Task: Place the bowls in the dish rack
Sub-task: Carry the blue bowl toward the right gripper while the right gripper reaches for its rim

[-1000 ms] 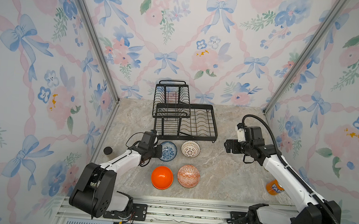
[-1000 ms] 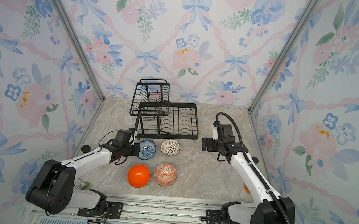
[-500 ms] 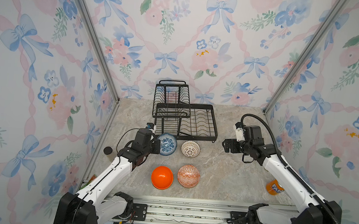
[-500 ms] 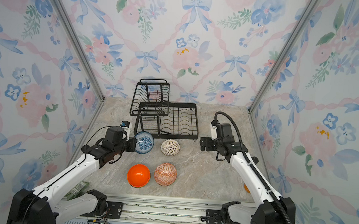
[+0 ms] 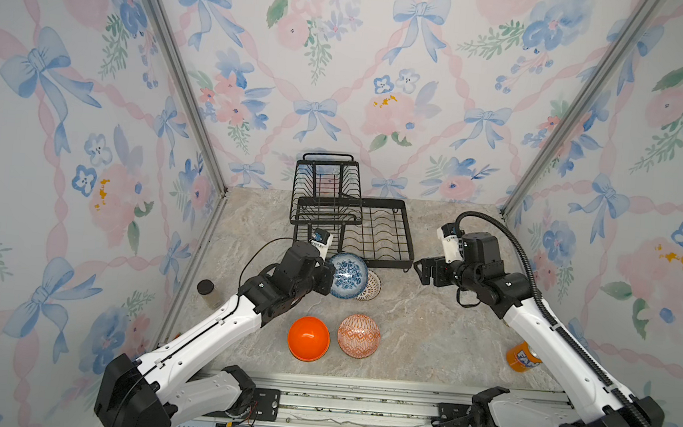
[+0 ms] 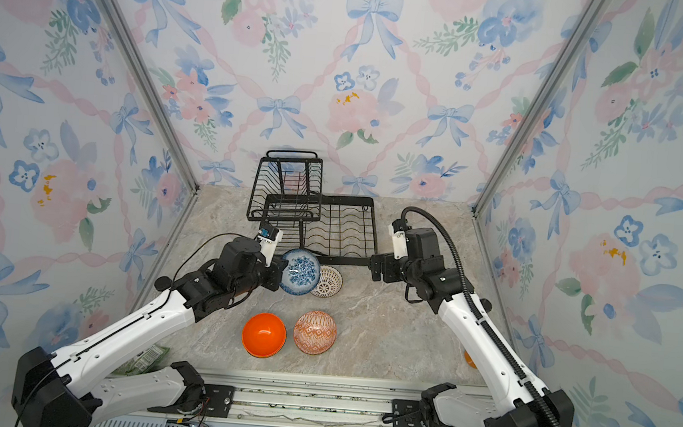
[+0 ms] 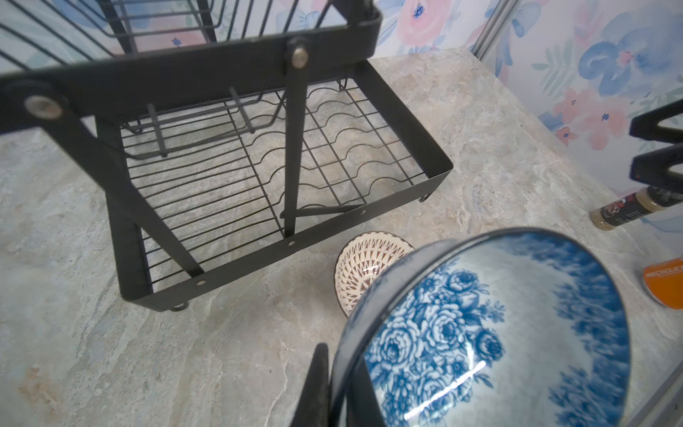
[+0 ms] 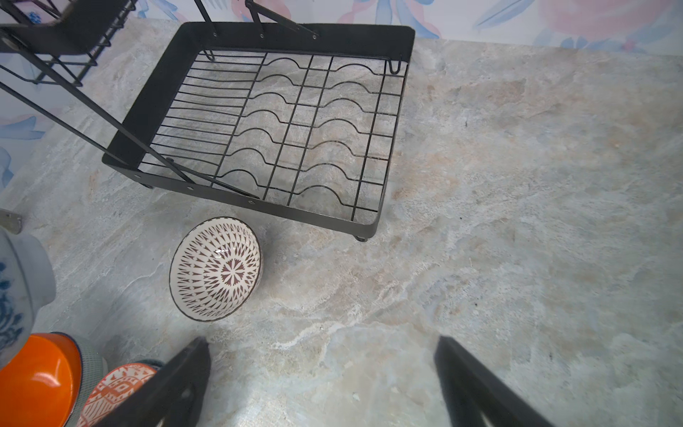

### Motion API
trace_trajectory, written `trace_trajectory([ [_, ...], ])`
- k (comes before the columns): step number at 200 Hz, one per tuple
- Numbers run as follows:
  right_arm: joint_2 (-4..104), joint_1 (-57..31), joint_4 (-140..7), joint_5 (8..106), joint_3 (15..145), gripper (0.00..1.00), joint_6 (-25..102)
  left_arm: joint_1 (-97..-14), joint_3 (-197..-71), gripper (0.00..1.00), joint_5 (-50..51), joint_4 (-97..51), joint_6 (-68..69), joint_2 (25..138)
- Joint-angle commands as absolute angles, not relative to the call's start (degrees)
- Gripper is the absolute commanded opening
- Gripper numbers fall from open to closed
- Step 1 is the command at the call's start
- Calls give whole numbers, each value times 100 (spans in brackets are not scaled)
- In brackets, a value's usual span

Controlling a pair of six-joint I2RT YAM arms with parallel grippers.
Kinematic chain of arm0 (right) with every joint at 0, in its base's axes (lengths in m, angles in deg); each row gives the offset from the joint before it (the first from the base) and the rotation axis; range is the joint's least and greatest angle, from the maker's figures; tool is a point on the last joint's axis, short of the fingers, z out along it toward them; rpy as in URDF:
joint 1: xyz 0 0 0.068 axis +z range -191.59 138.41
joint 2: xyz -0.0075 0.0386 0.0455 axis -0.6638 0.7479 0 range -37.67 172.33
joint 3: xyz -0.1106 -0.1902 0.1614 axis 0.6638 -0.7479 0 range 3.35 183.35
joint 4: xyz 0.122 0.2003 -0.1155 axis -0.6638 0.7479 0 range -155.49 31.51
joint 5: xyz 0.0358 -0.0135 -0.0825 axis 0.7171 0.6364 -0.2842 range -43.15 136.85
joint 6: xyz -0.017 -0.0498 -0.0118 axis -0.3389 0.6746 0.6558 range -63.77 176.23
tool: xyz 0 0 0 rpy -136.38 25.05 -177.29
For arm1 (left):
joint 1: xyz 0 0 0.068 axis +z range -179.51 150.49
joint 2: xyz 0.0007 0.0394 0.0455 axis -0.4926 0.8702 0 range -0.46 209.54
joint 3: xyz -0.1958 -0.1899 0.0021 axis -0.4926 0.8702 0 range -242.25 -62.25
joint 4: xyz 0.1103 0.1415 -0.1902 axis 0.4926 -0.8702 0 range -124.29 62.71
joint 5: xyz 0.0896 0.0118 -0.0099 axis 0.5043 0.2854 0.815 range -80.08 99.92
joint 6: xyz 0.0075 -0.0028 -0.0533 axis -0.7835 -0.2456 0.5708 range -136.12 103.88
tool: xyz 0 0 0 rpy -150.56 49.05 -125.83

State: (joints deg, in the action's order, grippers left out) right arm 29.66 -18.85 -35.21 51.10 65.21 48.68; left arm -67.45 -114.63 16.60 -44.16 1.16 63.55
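By the left wall stands a small dark-lidded jar (image 5: 205, 290), well behind the left fingers (image 7: 316, 380) and off to their outer side. Those fingers are pressed together on the rim of the blue-patterned bowl (image 5: 347, 275), one against its outside and one against its inside. They hold it clear of the tabletop (image 5: 426, 334) and tipped on edge, so its flowered inside faces up toward the top views. Just past the fingers' tips, beyond the held bowl, the white lattice bowl (image 5: 370, 287) sits on the tabletop, half hidden by the blue one in both top views. Whether the two touch cannot be told. Behind the fingers, nearer the robot's base, the plain orange bowl (image 5: 308, 339) and the orange-white geometric bowl (image 5: 358, 336) sit side by side on the tabletop, very close together. Ahead of the fingertips stands the dish rack (image 5: 387, 243), its near rail just beyond the lattice bowl. Its raised basket stands over the tray's left part. To the right, the right fingers (image 8: 177, 380) are spread wide above bare tabletop, near the rack's front right corner. The lattice bowl lies ahead of them, and the tray beyond it. Far behind them, beside the right forearm, stands an orange soda can (image 5: 522, 357).
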Motion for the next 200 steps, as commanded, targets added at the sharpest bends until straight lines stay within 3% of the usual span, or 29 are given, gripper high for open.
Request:
trace_trajectory([
  [1,2808,-1777,-3434,5183,6741,97,4751,-6959,-11797,0,1984,-4173,-47,6556],
  [200,3161,-947,-3934,5700,6870,97,4439,-7434,-12614,0,1962,-3900,-153,7619],
])
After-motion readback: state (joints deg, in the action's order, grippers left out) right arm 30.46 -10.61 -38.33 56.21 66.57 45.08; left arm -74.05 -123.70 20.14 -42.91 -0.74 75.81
